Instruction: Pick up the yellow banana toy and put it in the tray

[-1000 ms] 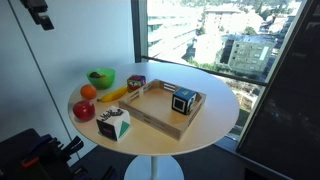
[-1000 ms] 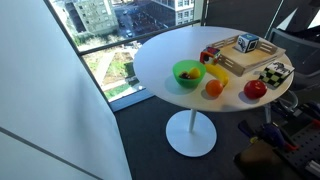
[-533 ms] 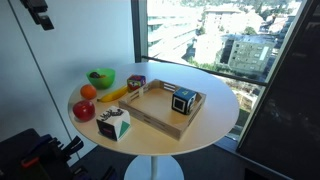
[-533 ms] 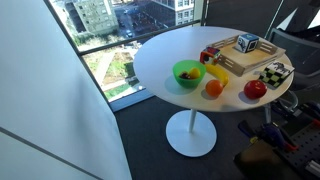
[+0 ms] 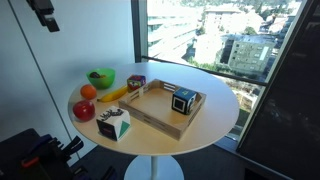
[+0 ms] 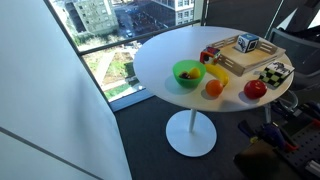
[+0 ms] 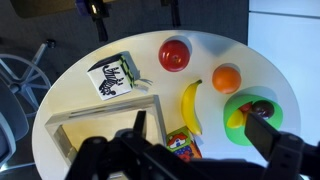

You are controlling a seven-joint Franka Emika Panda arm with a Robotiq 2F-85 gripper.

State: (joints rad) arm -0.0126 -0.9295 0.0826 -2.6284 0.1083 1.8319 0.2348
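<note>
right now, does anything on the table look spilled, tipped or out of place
Nothing stands out. The yellow banana toy lies flat on the table beside the tray. The green bowl stands upright, and the orange and red apple rest on the table close by. No spill or damage shows.

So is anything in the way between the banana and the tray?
No, nothing is. The banana lies right beside the tray, with only the tray's low side to lift it over. The little colourful block sits by the banana's end, not in between.
</note>
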